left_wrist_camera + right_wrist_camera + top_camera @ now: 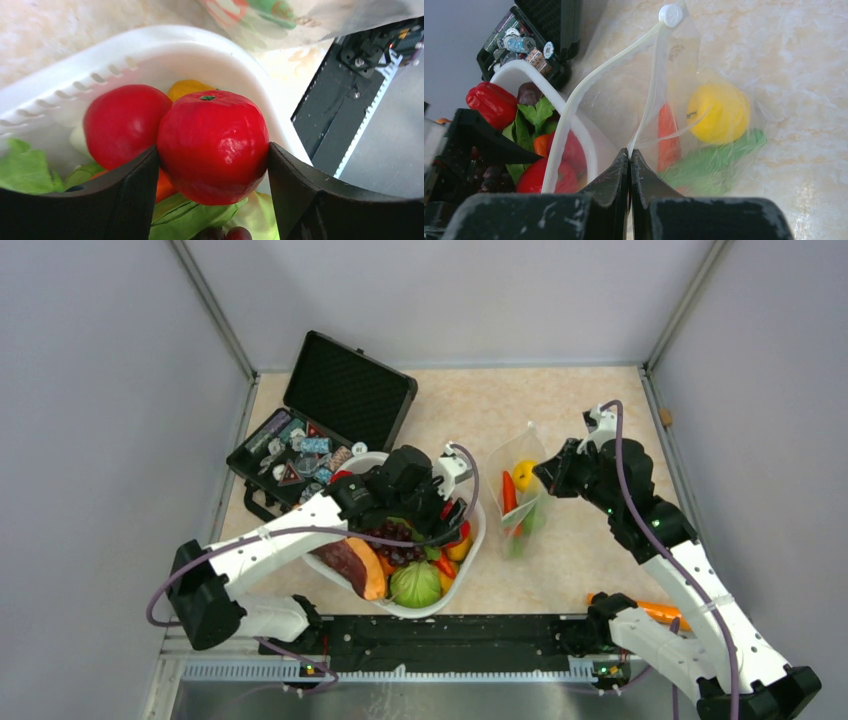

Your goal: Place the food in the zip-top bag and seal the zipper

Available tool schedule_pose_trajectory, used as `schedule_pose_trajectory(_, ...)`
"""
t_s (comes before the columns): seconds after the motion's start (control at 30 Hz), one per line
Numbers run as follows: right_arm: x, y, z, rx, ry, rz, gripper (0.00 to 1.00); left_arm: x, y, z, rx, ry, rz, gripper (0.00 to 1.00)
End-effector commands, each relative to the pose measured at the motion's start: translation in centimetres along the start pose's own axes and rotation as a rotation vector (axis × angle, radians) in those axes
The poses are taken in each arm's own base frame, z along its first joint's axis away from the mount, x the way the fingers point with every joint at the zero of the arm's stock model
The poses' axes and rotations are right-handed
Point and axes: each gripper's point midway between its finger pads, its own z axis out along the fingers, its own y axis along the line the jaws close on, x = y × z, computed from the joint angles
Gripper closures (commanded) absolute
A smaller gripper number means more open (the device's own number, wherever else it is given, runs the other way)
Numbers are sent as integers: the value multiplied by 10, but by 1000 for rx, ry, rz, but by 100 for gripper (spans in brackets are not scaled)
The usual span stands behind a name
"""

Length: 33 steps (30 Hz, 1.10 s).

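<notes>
The left gripper (212, 150) fills the bottom of its wrist view. Between its two dark fingers (100, 200) sits a glossy red tomato (213, 145), and each pad appears to press a flank of it, so the grip looks made at a wide spread. The tomato is held at about the height of the white basket's rim, with green leaves (25, 165) under the fingers. A second tomato (125, 122) touches it just past the left finger, and a yellow piece (187, 87) lies beyond both.

The right gripper (630, 152) is pinched tight on the bag (624, 95) at its mouth. The zipper (599, 75) rises from the fingertips in two strands, spread apart, that meet at a white slider (670, 14) far beyond them. Past the fingertips, inside the bag, lie a lemon (719, 112), a long red piece (667, 135) and a green pod (714, 160).

The step in hand looks like picking up one more piece of food while the mouth is held open. The bag is partly filled and not sealed. Next the tomato must lift clear of its neighbour and the basket wall, cross to the gap between the strands, and drop in. It is smooth and round and may slip.

The table (560, 410) is pale and marbled. Plain grey walls (450, 290) close it in on three sides, and an open black case (340, 390) stands beyond the basket.
</notes>
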Motion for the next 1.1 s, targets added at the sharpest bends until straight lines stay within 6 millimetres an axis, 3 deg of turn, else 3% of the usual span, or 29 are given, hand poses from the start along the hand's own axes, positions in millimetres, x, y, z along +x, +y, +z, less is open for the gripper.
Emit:
schedule_pose_trajectory(0.0,-19,12,-4,-45,-66,2,100,-52,-6,-28,-24,-260,38,74)
schedule_pose_trajectory(0.17,-19,14,-4,-55,-65,5,100,-75,-7,-52,-53,-408,43,77)
schedule_pose_trajectory(0.5,-16,19,-3,-92,-53,7,100,-110,-11,-80,-58,-611,-7,76)
schedule_pose_trajectory(0.67,-14,25,-2,-122,-44,2,100,-132,-23,-96,0,-734,-29,73)
schedule_pose_trajectory(0.83,-14,31,-3,-162,-40,0,100,-149,-36,-103,74,-810,-19,70)
schedule_pose_trajectory(1.07,-9,39,-4,-209,-24,-3,100,-171,-49,-97,159,-837,-13,68)
